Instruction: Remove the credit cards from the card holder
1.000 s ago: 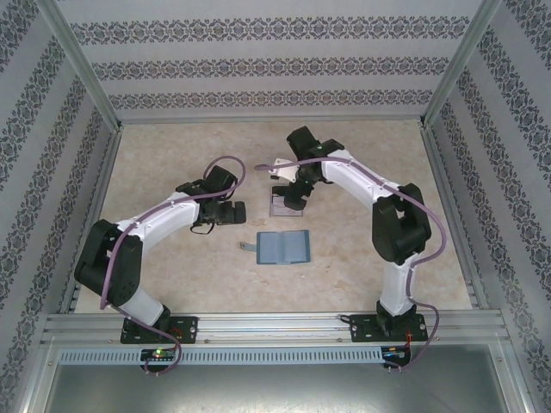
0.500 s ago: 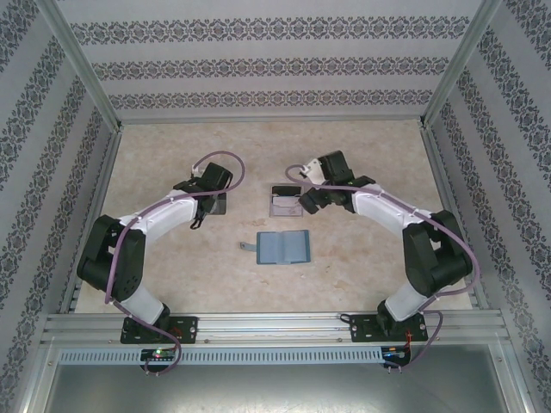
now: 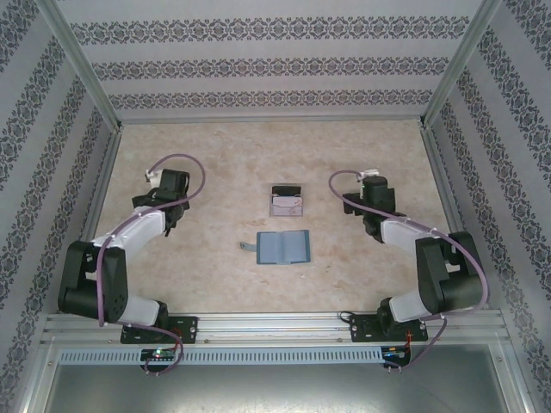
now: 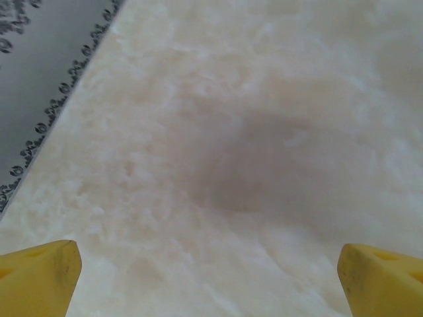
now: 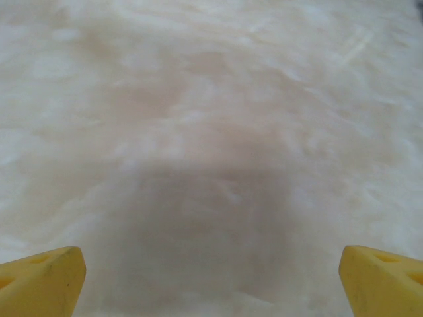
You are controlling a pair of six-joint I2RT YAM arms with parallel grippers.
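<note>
Credit cards (image 3: 287, 206) are lying together just beyond the card holder (image 3: 284, 248), with a black one (image 3: 287, 190) showing at the far end of the pale ones. The card holder is lying spread open and flat in the middle of the counter (image 3: 198, 146). Its pockets are looking empty, so the removal is appearing done, with little left to do. The left tool (image 4: 210, 281) and right tool (image 5: 211, 281) are hanging wide open at either side, gripping nothing, well apart from the cards.
</note>
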